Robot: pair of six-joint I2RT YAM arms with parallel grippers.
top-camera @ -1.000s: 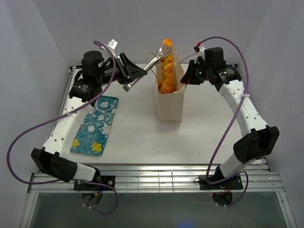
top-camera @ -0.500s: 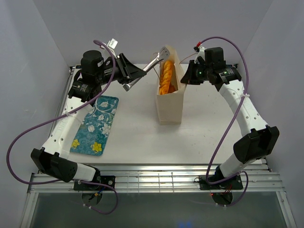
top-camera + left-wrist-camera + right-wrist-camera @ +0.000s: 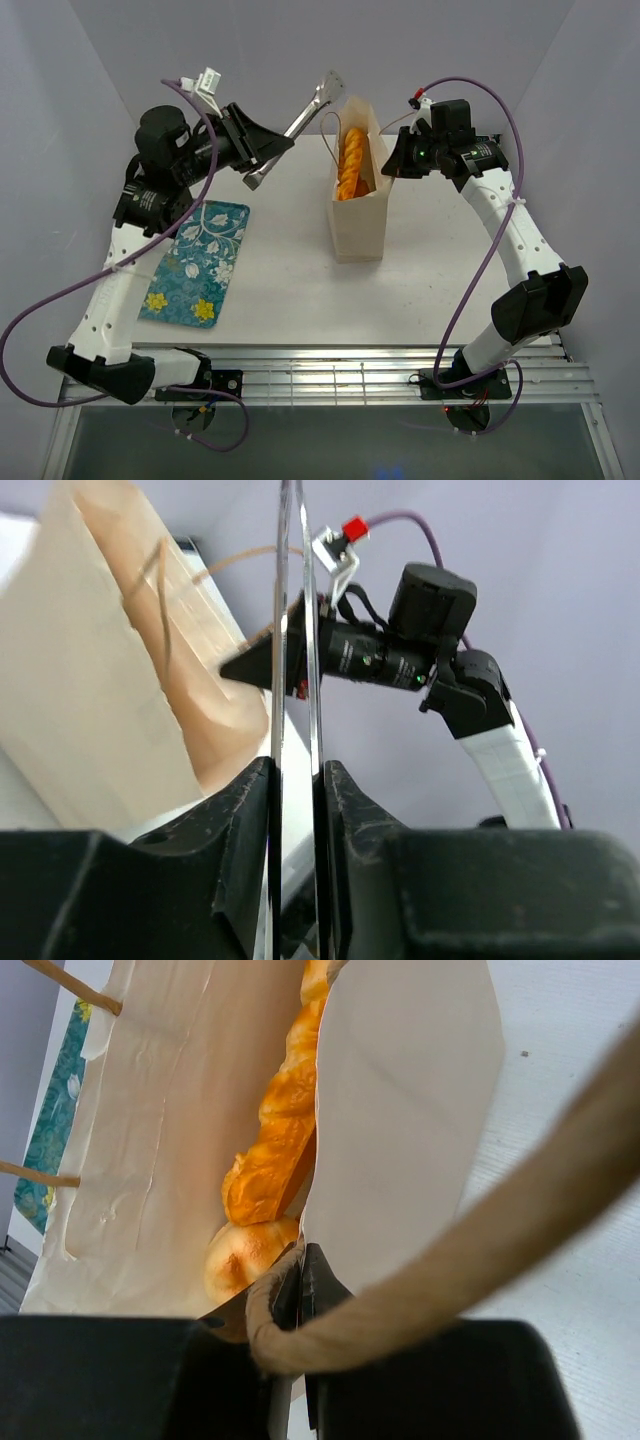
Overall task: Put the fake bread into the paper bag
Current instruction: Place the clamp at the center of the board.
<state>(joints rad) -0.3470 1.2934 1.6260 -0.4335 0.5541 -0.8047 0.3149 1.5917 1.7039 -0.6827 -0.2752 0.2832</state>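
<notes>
Left end effector [image 3: 268, 150] is clamped on a pair of metal tongs [image 3: 312, 100], their tips raised just left of the paper bag [image 3: 358, 225]. Right end effector [image 3: 393, 160] pinches the bag's right rim, closed tight on paper and cord handle [image 3: 480, 1250]. Bag stands upright mid-bench [image 3: 290, 285]. Inside, a braided loaf [image 3: 350, 160] leans above a round bun [image 3: 245, 1255]. Teal tray [image 3: 195, 262] lies well off to the left.

Paper bag [image 3: 357, 225] was matt, creased kraft paper; its cord handle [image 3: 470, 1250] looked rough, fibrous; fake bread [image 3: 275, 1150] glossy; tongs [image 3: 305, 112] polished metal
</notes>
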